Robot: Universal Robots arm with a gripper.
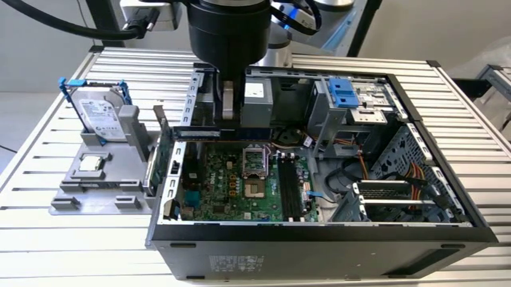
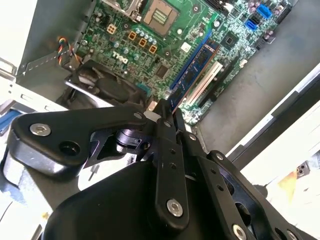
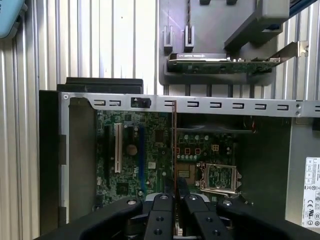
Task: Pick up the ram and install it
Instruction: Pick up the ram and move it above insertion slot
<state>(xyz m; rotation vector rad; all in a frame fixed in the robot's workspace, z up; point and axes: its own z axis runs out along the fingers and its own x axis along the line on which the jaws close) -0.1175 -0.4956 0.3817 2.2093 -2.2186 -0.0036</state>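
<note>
My gripper is shut on the ram, a long, thin, dark blue-green stick held level above the back of the open computer case. In the first wrist view the ram shows edge-on as a thin line running out from the gripper over the motherboard. In the second wrist view the ram juts from the gripper, its dark blue face visible. The black memory slots lie lower on the board, beside the processor socket on the exterior view's right.
On the exterior view's left a grey holder carries a silver hard drive with a blue handle and an upright green expansion card. The case's metal rail crosses under the ram. Cables and drive bays fill the case's right side.
</note>
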